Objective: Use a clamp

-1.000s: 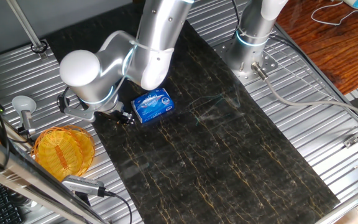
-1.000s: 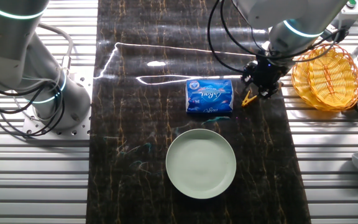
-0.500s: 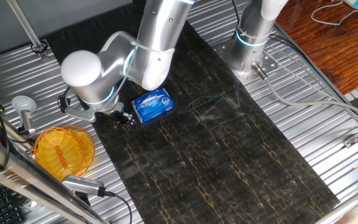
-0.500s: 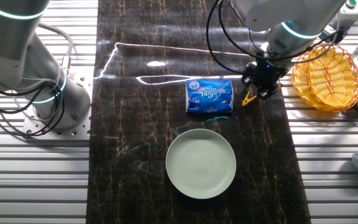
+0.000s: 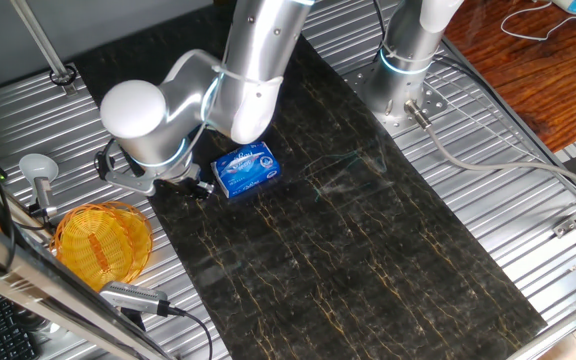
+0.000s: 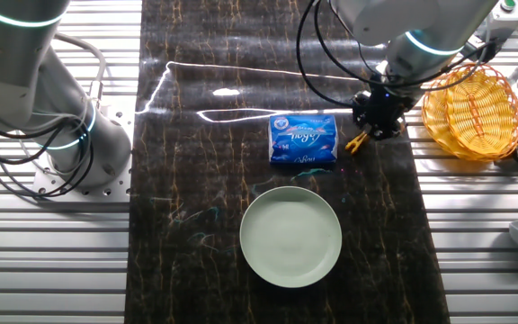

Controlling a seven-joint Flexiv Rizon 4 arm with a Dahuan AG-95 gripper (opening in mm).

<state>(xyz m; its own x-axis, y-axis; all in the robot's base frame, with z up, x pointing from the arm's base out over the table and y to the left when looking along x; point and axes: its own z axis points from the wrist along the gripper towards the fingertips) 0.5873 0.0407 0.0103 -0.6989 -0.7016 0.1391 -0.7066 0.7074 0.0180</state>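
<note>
Pinching the clamp [image 6: 359, 142], the claw [image 6: 372, 127] flanks a blue packet [image 6: 303, 139], lettering seemingly illegible.

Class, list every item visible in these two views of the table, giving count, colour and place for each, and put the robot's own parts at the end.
clamp: one, yellow-orange, at the gripper's tips, right of the packet.
packet: one, blue, mid-mat.
plate: one, pale green, on the mat below the packet.
baskets: two, orange wicker, nested, on the ribbed metal beside the mat.
mat: one, black with gold veins, down the table's middle.
gripper: one, black, over the clamp; jaw state unclear.
arm: one, silver, above the packet.
</note>
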